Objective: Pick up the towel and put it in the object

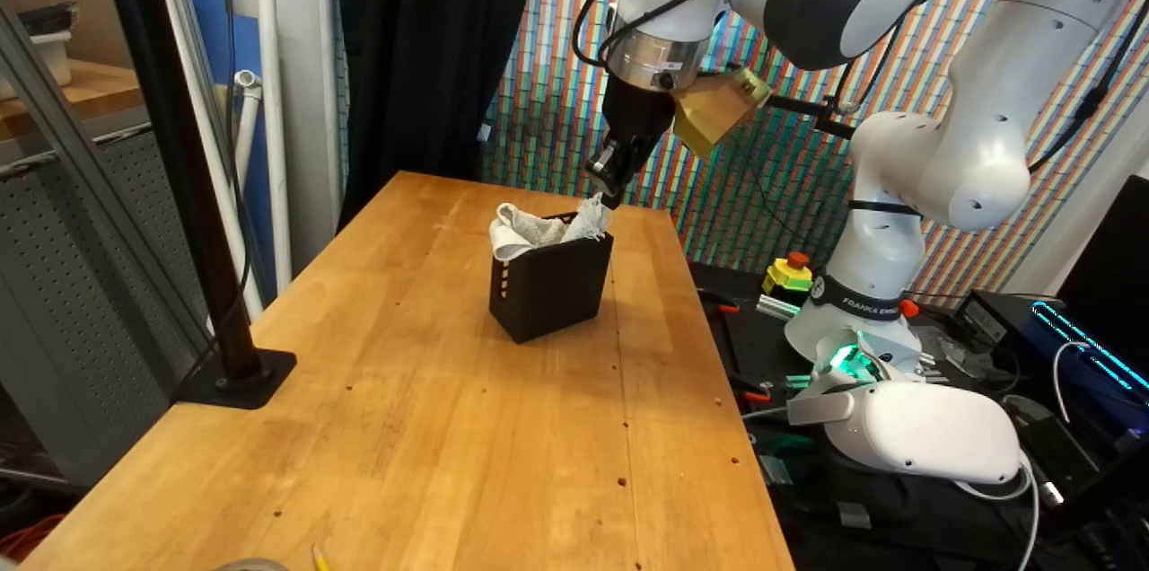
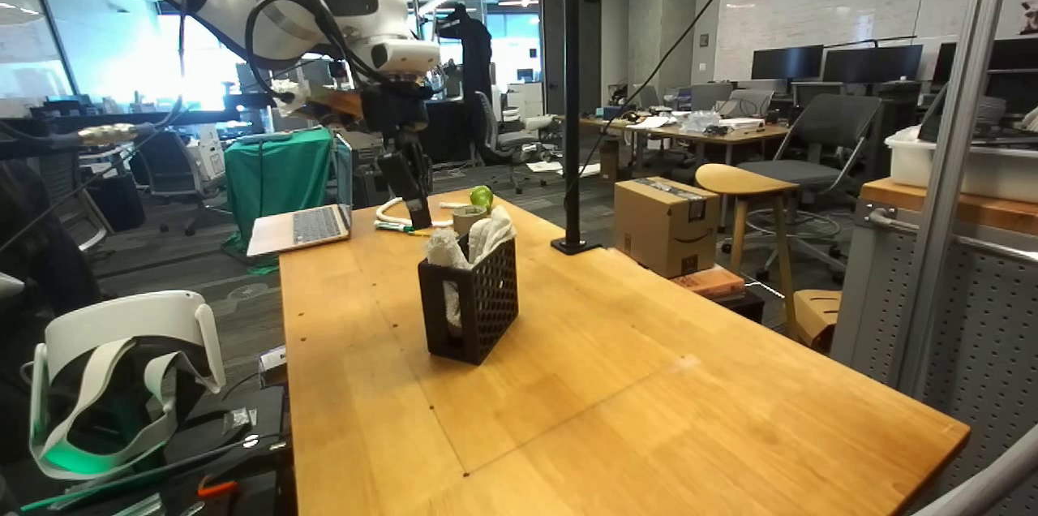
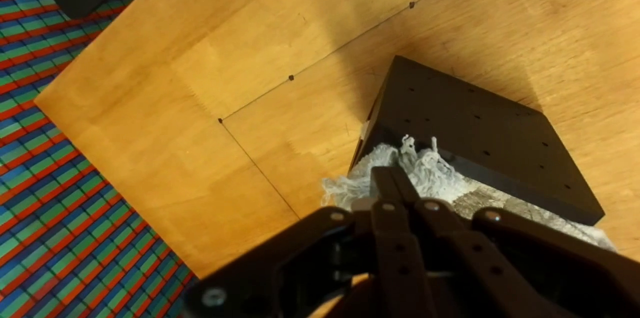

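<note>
A whitish-grey towel point(image 1: 530, 230) sits in a black upright holder point(image 1: 552, 297) on the wooden table. Both towel ends stick up out of the top, and one end is frayed. In an exterior view, the towel point(image 2: 491, 232) shows above the holder point(image 2: 496, 293) and through its side slot. My gripper point(image 1: 610, 198) points down close to the frayed end. In the wrist view, the fingertips point(image 3: 392, 178) are pressed together over the frayed towel point(image 3: 435, 178), with no cloth visible between them. In an exterior view, the gripper point(image 2: 420, 217) looks slightly apart from the towel.
A black pole on a base plate point(image 1: 235, 378) stands at the table's edge. A laptop point(image 2: 312, 228), a tape roll point(image 2: 468, 217) and a green ball point(image 2: 481, 196) are at one end of the table. A white headset point(image 1: 925, 432) lies beside the robot base.
</note>
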Controlling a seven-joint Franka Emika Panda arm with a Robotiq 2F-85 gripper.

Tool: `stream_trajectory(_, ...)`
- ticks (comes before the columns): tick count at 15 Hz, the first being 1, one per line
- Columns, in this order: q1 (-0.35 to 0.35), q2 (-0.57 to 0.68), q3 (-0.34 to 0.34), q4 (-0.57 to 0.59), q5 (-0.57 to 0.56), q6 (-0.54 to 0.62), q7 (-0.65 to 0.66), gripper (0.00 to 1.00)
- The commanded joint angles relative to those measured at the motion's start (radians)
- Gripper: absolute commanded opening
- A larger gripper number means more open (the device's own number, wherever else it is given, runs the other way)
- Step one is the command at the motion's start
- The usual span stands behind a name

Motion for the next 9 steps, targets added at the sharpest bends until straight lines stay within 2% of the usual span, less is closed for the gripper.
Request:
stream_trajectory(1,-0.029,0.022,-0.011,0.007,0.002,0.039,-0.037,0.04)
stream_trajectory(9,-0.048,0.129,-0.046,0.046,0.031,0.154,-0.125,0.04)
